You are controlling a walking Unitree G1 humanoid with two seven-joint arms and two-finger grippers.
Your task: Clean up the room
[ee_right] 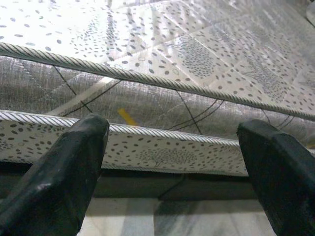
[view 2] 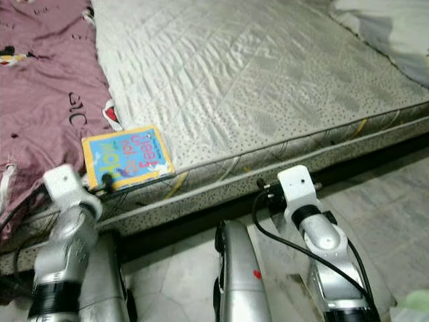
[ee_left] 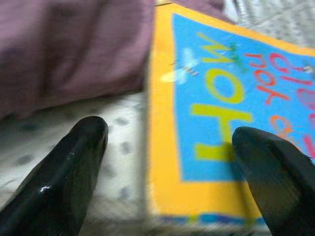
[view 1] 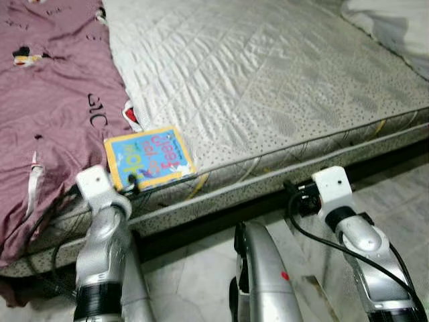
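Observation:
A blue picture book with a yellow border lies flat at the front edge of the mattress, beside a mauve blanket. My left gripper is open right at the book's near edge, its fingers apart on either side of the yellow border. The left wrist sits just before the book. My right gripper is open too, low in front of the mattress side, with nothing between its fingers. The right wrist hangs over the floor.
A white pillow or duvet lies at the far right of the bed. A dark gap runs under the mattress. Pale tiled floor lies before the bed, with my silver body part in the middle.

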